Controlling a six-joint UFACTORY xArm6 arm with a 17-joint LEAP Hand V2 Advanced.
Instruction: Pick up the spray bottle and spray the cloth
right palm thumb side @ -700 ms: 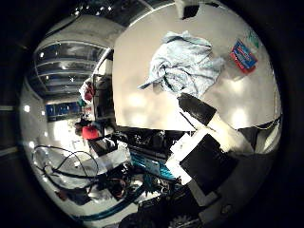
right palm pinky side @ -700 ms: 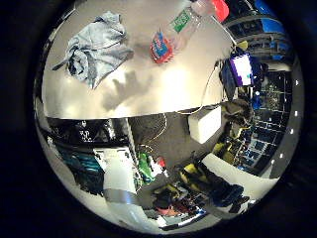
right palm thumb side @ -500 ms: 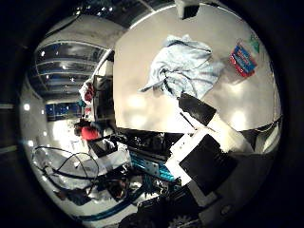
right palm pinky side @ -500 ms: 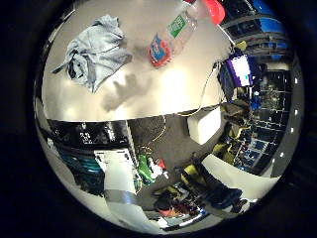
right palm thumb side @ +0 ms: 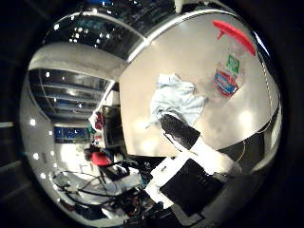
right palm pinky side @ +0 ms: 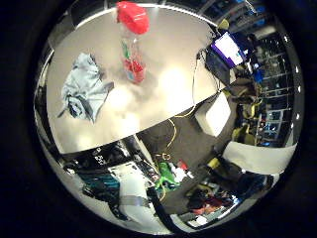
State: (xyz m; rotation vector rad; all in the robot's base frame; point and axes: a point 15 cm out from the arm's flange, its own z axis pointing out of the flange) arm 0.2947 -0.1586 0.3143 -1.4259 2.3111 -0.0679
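Robot hand (right palm thumb side: 199, 156) shows you only one finger; you cannot tell its grip. Clear plastic spray bottle (right palm pinky side: 132, 54), red-capped, stands beside crumpled cloth (right palm pinky side: 83, 94) on your smooth desk (right palm pinky side: 173, 74).

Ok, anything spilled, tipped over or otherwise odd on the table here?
Nothing stands out. The spray bottle stands upright on the table, red cap on, no puddle visible. The cloth lies crumpled beside it, apart from it.

Spray bottle (right palm pinky side: 132, 47) upright on table (right palm pinky side: 168, 94), cloth (right palm pinky side: 83, 94) beside it, apart
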